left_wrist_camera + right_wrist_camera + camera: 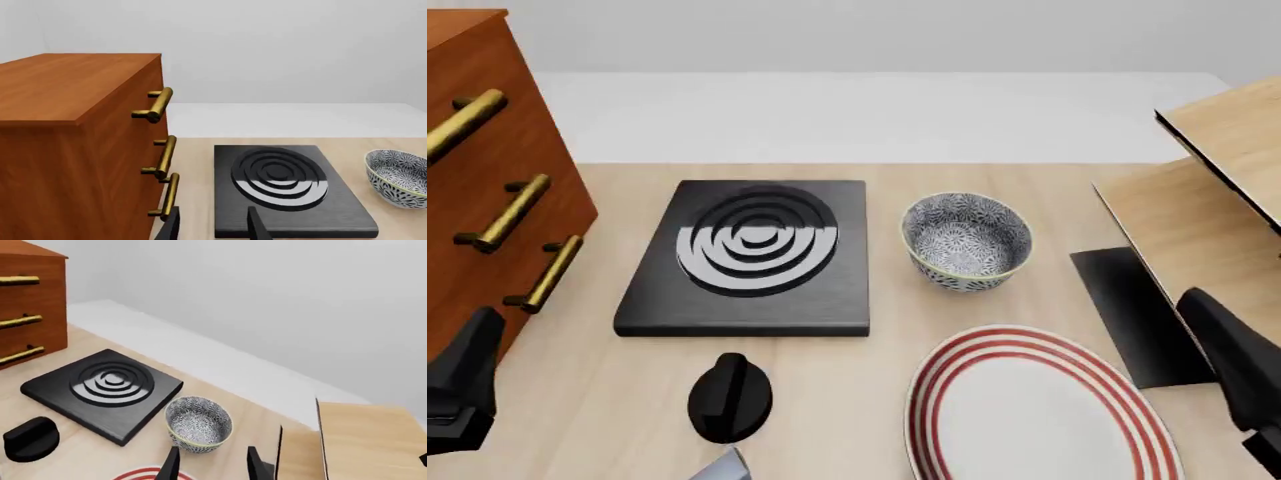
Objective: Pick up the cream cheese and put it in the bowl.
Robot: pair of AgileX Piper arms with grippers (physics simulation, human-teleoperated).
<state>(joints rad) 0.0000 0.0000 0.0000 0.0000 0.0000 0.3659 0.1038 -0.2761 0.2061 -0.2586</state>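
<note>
The bowl (965, 240), white with a dense dark speckled pattern, stands upright and empty at the table's middle, right of the black stove plate. It also shows in the left wrist view (399, 177) and the right wrist view (198, 422). The cream cheese is not clearly in view. A small pale grey corner (729, 468) pokes in at the front view's bottom edge, too little to identify. My left gripper (215, 227) is open and empty, low at the front left (461, 395). My right gripper (213, 467) is open and empty at the front right (1241, 375).
A wooden cabinet (481, 180) with brass handles stands at the left. A black stove plate (747, 255) lies at centre with a black knob (730, 397) in front of it. A red-striped white plate (1028, 410) lies in front of the bowl. A wooden rack (1214, 200) stands at the right.
</note>
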